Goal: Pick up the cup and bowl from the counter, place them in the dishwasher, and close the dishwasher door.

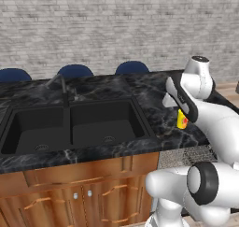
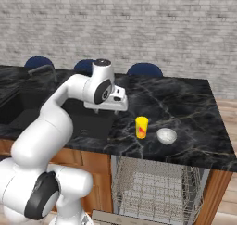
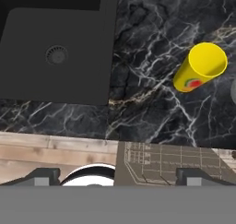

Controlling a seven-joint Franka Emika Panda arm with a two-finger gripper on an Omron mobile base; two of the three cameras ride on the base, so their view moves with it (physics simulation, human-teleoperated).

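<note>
Black marble with thin white lines covers the counter (image 2: 185,103), and a grey brick wall (image 2: 139,25) stands behind it. On that counter stands the yellow cup (image 2: 141,127) — upright, with a red and green picture low on its side. Just beside it, toward the far end from the sink, sits the small grey bowl (image 2: 166,136). The two are near each other but not touching.

Right under them, below the counter edge, the dishwasher (image 2: 155,187) is open and its grey wire rack shows. The dishwasher door (image 2: 129,217) hangs down at the bottom.

The gripper (image 2: 111,109) hangs above the counter, between the sink and the cup. Its two fingers (image 3: 44,176) are spread wide apart — nothing is between them.

Next to the cup is the black double sink (image 1: 70,123), with a dark tap (image 1: 60,83) behind it. Brown wooden cabinets (image 1: 70,193) sit under the sink. Three blue chair backs (image 1: 74,71) peek over the far side of the counter.
</note>
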